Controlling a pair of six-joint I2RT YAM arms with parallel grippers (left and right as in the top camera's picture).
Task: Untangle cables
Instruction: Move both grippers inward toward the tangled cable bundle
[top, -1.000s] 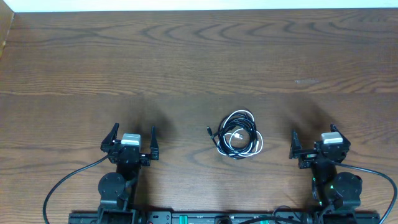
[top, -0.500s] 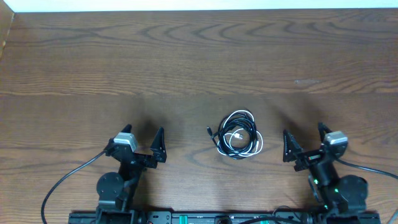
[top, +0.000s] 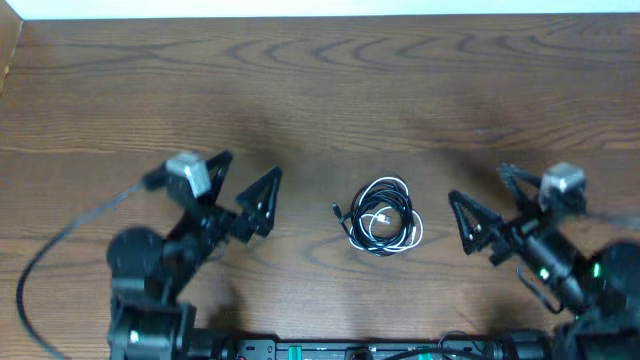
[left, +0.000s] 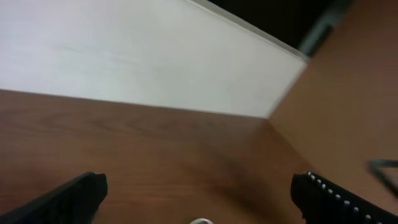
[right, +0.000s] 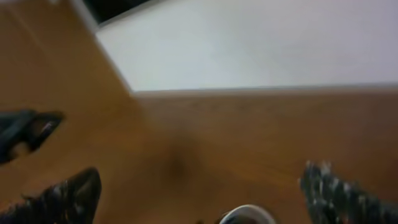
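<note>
Cables: one small tangled bundle (top: 385, 215) lies flat on the table, a little right of centre and toward the near edge, between the two arms.
Black cable: the black cable (top: 356, 236) forms loops around the bundle. A short tail ending in a small black plug (top: 337, 210) sticks out to the left.
White cable: the white cable (top: 414, 232) runs through the black loops and shows most along the right and far sides. A small white plug (top: 381, 218) sits inside the ring.
Crossings: black and white strands overlap in several places. Which one lies on top is too small to tell.
Left gripper: the left gripper (top: 252, 166) has its jaws spread wide with nothing between them. It is left of the bundle, apart from it, and its fingers point to the far right.
Right gripper: the right gripper (top: 478, 182) also has its jaws wide apart and empty. It is right of the bundle, not touching it, and its fingers point to the far left.
Left wrist view: blurred. Dark fingers (left: 68, 199) sit in the lower corners with bare wood between them.
Right wrist view: blurred. Dark fingers (right: 65, 193) sit low at both sides, and a white curved shape (right: 247, 213) shows at the bottom edge.
Table: the table (top: 320, 80) is dark brown wood grain, with a white strip (top: 300, 8) along the far edge.
Arm wire: a thick black wire (top: 45, 255) curves at the near left.
</note>
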